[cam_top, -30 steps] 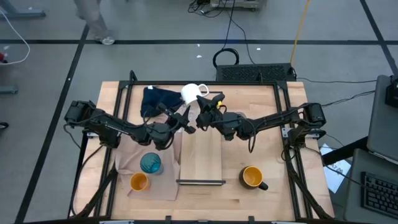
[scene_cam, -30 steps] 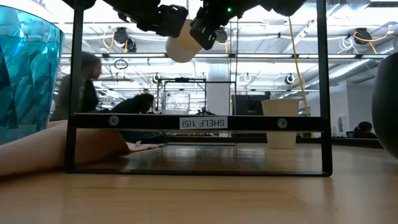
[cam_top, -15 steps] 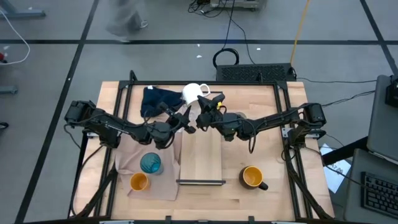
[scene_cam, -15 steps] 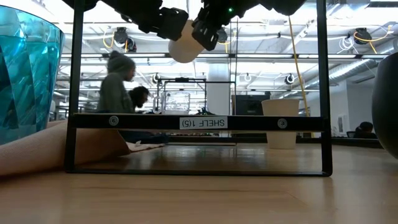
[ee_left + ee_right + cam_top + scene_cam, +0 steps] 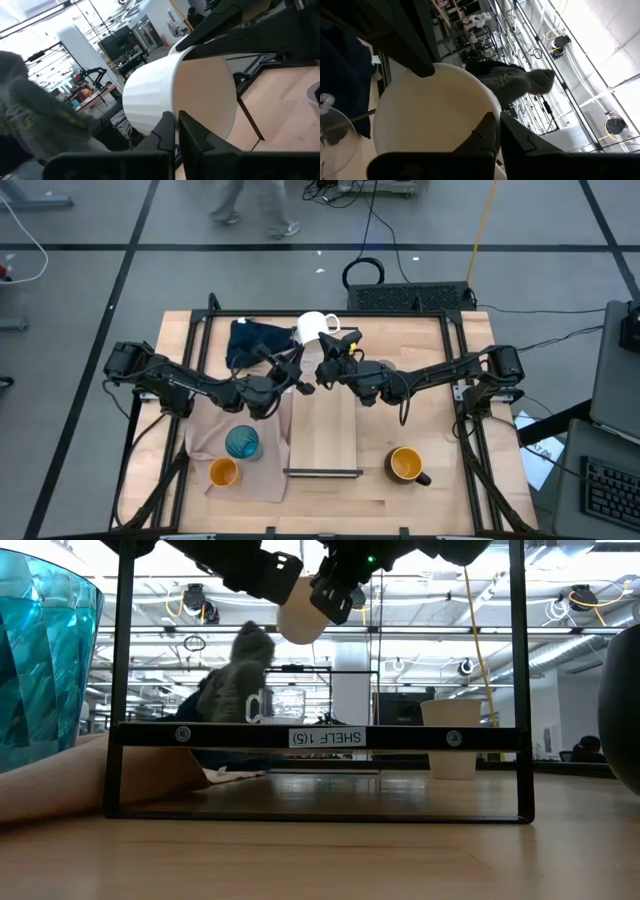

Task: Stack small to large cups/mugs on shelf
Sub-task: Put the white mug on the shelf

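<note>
A wooden bench (image 5: pixel 420 395) seen from above, with two dark robot arms reaching toward its middle. The left gripper (image 5: pixel 297 376) and the right gripper (image 5: pixel 322 370) meet above the far end of the shelf (image 5: pixel 323 435), a light-wood plank with a thin black frame lying lengthwise on the bench. Between them they hold a white mug (image 5: pixel 300 619) in the air, tilted on its side. Each gripper's fingers are pressed together on the mug's rim, the left gripper (image 5: pixel 176 131) from one side and the right gripper (image 5: pixel 495 131) from the other. A dark blue cloth lies on the bench just beyond the grippers. A teal ribbed tumbler (image 5: pixel 242 443) and a small orange cup (image 5: pixel 223 472) sit on a beige cloth (image 5: pixel 205 435) left of the shelf. A dark-handled orange mug (image 5: pixel 406 465) stands right of the shelf. A person (image 5: pixel 235 685) shows in the room beyond.
</note>
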Motion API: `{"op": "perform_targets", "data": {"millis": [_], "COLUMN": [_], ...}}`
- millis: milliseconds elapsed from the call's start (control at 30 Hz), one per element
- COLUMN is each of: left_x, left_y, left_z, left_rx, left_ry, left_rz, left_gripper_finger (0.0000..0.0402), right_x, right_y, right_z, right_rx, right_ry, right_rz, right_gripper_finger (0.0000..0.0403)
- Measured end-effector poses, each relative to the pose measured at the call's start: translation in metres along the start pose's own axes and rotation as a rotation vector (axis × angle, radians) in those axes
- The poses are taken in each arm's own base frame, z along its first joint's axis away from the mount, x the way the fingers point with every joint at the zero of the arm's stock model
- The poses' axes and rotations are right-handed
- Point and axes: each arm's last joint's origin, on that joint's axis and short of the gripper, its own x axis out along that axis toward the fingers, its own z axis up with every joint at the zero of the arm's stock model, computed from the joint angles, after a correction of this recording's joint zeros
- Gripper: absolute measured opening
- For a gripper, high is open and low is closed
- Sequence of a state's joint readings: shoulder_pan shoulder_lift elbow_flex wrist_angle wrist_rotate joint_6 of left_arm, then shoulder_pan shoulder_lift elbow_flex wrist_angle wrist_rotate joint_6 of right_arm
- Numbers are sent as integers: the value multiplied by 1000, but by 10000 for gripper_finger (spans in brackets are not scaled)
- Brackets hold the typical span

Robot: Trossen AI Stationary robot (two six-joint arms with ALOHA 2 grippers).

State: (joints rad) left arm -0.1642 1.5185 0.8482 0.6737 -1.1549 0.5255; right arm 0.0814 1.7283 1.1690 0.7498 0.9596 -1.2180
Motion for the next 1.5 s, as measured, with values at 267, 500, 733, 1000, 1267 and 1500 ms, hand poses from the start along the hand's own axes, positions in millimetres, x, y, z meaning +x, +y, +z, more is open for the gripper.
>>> {"op": "perform_targets", "data": {"millis": [267,500,733,1000,1267,1500], "left_x": [0,0,-3,-12,-19,-25], "left_y": [0,1,0,-2,-4,-3], "left_z": [0,1,2,2,5,15], "left_rx": [6,10,6,119,155,72], "left_ry": [-1,0,6,38,18,-26], "left_rz": [-1,9,24,66,44,31], "left_gripper_finger": [1,0,1,32,76,107], "right_x": [0,0,1,-2,-7,-5], "right_y": [0,0,0,-15,-31,-31], "right_z": [0,0,0,3,2,-1], "right_rx": [-3,1,22,44,106,102], "right_ry": [-2,-11,-18,-43,-38,-2], "right_rz": [2,3,5,-36,-43,-47], "right_gripper_finger": [0,0,0,0,0,0]}}
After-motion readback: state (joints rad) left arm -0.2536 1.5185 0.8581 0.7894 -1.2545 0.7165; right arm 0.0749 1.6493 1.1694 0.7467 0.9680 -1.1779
